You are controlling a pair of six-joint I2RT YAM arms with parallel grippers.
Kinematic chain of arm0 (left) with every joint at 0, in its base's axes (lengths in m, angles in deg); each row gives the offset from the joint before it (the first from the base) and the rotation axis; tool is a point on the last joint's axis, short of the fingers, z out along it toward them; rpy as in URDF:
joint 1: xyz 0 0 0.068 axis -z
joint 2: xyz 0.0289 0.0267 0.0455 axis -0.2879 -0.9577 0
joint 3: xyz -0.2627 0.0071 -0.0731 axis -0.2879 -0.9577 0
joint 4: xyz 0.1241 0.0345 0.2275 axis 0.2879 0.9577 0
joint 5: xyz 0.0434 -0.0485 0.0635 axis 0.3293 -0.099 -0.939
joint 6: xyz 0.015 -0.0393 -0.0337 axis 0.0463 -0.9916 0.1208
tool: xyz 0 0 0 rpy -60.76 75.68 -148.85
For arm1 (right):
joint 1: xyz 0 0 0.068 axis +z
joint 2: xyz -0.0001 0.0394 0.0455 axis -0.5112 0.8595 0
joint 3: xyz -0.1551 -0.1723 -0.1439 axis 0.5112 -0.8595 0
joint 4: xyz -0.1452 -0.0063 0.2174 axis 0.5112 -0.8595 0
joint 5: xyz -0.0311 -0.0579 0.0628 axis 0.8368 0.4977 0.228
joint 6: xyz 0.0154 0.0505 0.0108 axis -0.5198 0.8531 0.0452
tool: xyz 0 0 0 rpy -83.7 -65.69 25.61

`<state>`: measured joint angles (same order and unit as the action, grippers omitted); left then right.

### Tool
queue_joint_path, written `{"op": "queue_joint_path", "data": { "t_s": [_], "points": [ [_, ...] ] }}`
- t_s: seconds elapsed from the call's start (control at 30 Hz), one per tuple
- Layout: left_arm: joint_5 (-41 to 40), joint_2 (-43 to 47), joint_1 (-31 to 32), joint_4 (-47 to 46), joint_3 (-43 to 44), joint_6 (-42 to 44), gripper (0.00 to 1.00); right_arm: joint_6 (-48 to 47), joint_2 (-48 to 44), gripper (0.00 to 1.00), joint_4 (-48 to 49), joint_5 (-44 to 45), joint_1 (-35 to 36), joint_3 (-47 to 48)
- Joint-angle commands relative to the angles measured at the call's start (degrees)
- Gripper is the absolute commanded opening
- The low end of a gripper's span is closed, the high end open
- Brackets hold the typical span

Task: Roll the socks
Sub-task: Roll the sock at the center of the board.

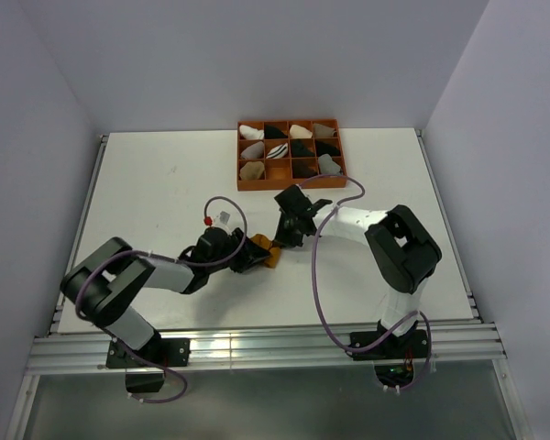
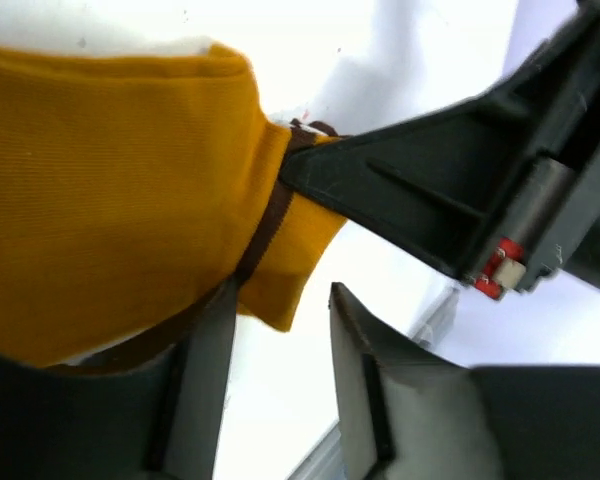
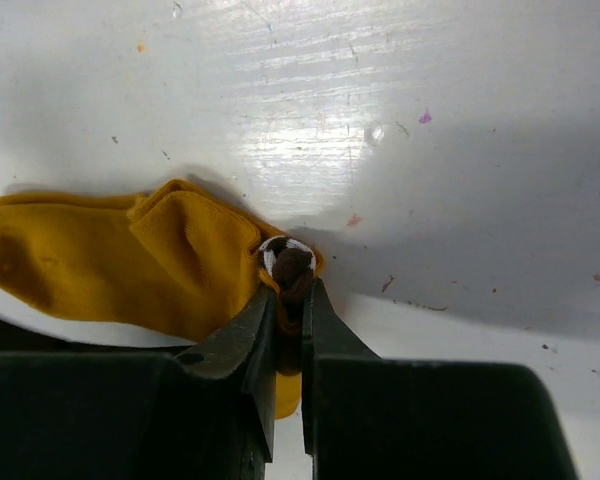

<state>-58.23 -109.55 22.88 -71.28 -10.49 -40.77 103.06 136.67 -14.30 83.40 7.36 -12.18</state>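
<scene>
At the near edge, both arm bases are bolted to an aluminium rail [image 1: 257, 353]. At mid-table, the left gripper [image 2: 280, 325] and the right gripper [image 3: 290, 292] meet at the mustard sock [image 3: 130, 260], which lies folded on the table [image 1: 165, 174] between them. The right gripper's jaws are narrow, pinching the striped cuff [image 3: 288, 262] at the end of the sock. The left gripper's jaws are apart with a clear gap. The sock body rests against one finger [image 2: 205, 380], but nothing is clamped there. The step in hand appears to be a change of grip partway through the roll: the right arm secures the cuff while the left is unloaded and ready for a fresh hold. The next move calls for the left gripper to go to the cuff end, beside the right gripper, so that the cuff can be drawn over the folded body without the bundle unrolling. A loose pinch on the cuff could slip. The table surface is white, glossy and lightly speckled. At its far edge stands an orange compartment tray [image 1: 241, 156] containing small sock bundles [image 1: 252, 132]. Plain pale walls [image 1: 257, 55] enclose the cell on three sides.
</scene>
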Motion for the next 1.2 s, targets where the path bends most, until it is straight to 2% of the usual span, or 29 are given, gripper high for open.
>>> {"op": "queue_joint_path", "data": {
  "t_s": [0.0,0.03,0.07,0.17,0.2,0.47,0.63,0.83,1.0,1.1,1.17],
  "points": [
    [-10.5,6.7,3.1,14.9,3.5,9.7,0.48,-2.4,1.2,0.00,-5.4,3.9,0.0,2.8],
    [-13.4,8.8,4.3,17.8,5.8,11.7,0.49,-2.6,1.3,0.00,-5.9,3.9,0.0,3.2],
    [-19.7,9.6,7.2,23.3,7.0,15.1,0.50,-2.7,1.6,0.00,-6.1,3.9,0.0,3.3],
    [-27.6,10.7,12.8,28.4,10.6,21.7,0.51,-3.3,1.9,0.00,-7.1,5.2,0.0,4.2],
    [-32.6,10.5,14.2,29.0,11.4,23.2,0.51,-3.4,2.0,0.00,-7.3,5.2,0.0,4.4],
    [-46.9,1.4,24.5,32.6,20.5,33.1,0.51,-4.2,2.8,0.00,-8.1,4.2,0.0,5.7],
    [-55.8,-3.8,27.5,37.6,26.0,35.2,0.50,-4.5,2.8,0.00,-7.8,4.2,0.0,5.6],
    [-59.5,-7.9,29.6,40.6,29.9,35.9,0.48,-4.5,3.0,0.00,-7.5,2.1,0.0,5.8],
    [-60.7,-10.5,30.1,46.9,32.2,34.4,0.45,-4.3,2.8,0.00,-7.4,1.3,0.0,5.8],
    [-61.3,-12.3,30.1,50.3,33.9,33.0,0.39,-4.4,2.5,0.00,-7.3,1.0,0.0,5.8],
    [-62.1,-13.8,30.1,52.4,35.4,31.3,0.28,-4.3,2.1,0.00,-7.0,0.5,0.0,5.8]
  ]
}}
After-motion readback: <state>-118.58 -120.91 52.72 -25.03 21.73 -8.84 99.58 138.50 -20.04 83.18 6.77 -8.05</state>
